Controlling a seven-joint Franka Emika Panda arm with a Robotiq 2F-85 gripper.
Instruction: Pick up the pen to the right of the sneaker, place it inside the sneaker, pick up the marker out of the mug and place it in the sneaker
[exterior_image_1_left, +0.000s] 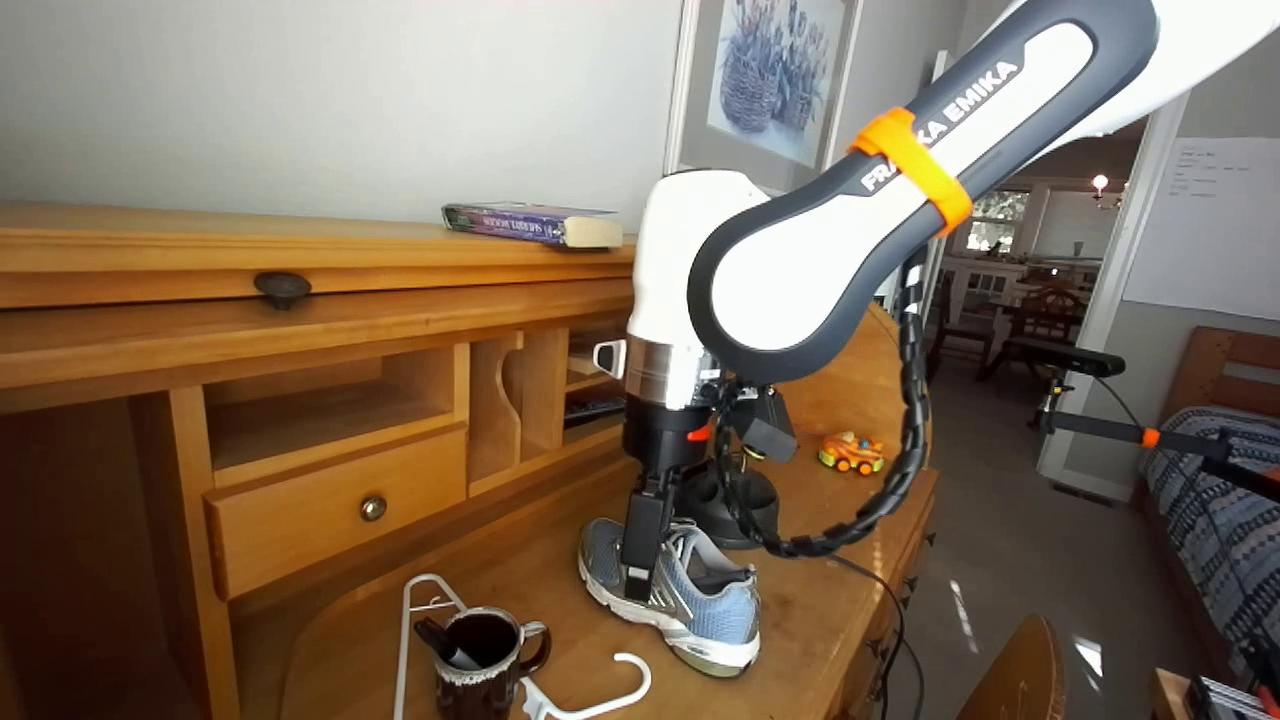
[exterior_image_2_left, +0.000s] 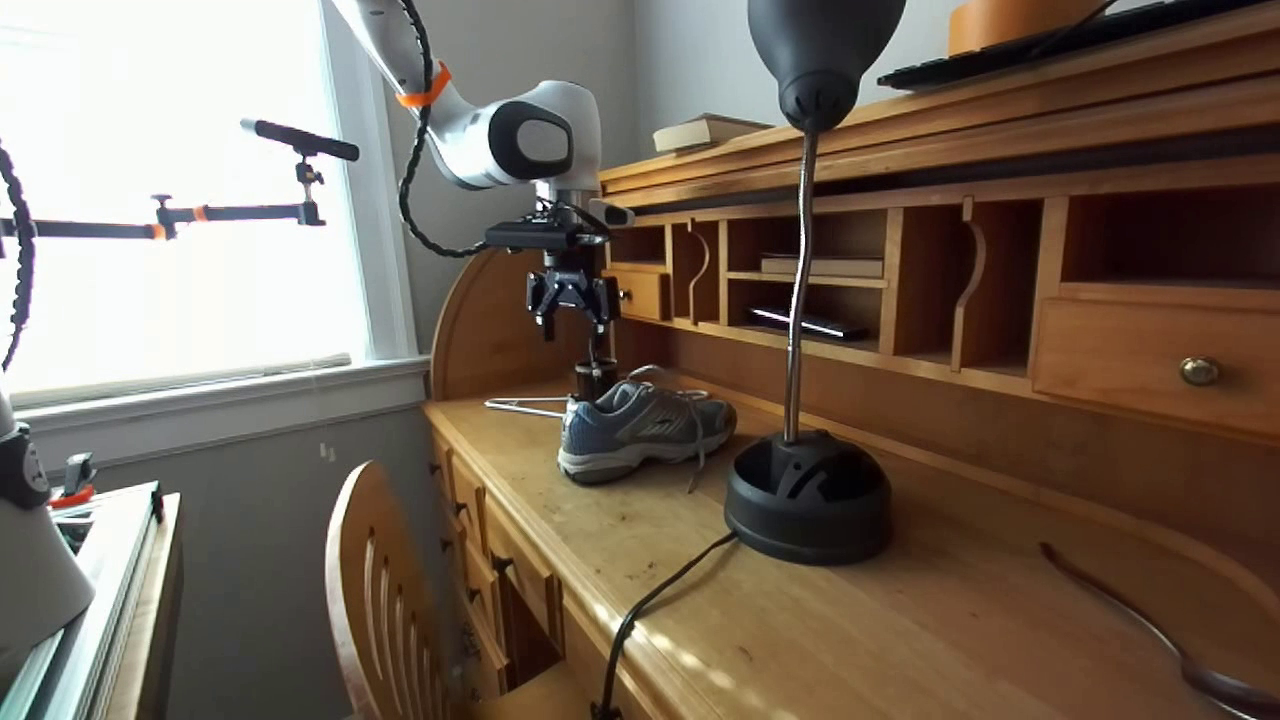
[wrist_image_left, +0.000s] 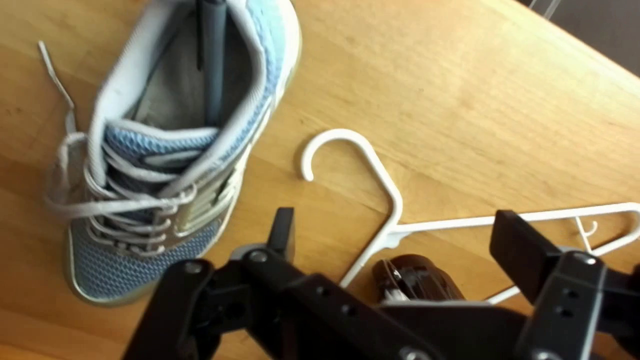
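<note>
Grey-blue running sneaker (exterior_image_2_left: 640, 432) with thick white sole and pale laces rests on a wooden desk (exterior_image_2_left: 950, 620), a slim dark-grey pen (wrist_image_left: 214, 65) inside it. Above the desk, a black two-fingered robot gripper (wrist_image_left: 393, 224) hangs released, fingers spread wide. Nearby, a black marker (exterior_image_1_left: 436, 637) leans in a round, glossy dark brown mug (exterior_image_1_left: 480, 695).

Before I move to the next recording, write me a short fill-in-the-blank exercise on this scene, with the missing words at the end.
1. Of pen and marker, the sneaker holds the ____.
2. Of sneaker and mug, the marker leans in the ____.
3. The hanger lying on the desk is ____ in colour.
4. The end effector is not shut but ____.

Missing words: pen; mug; white; open.
</note>
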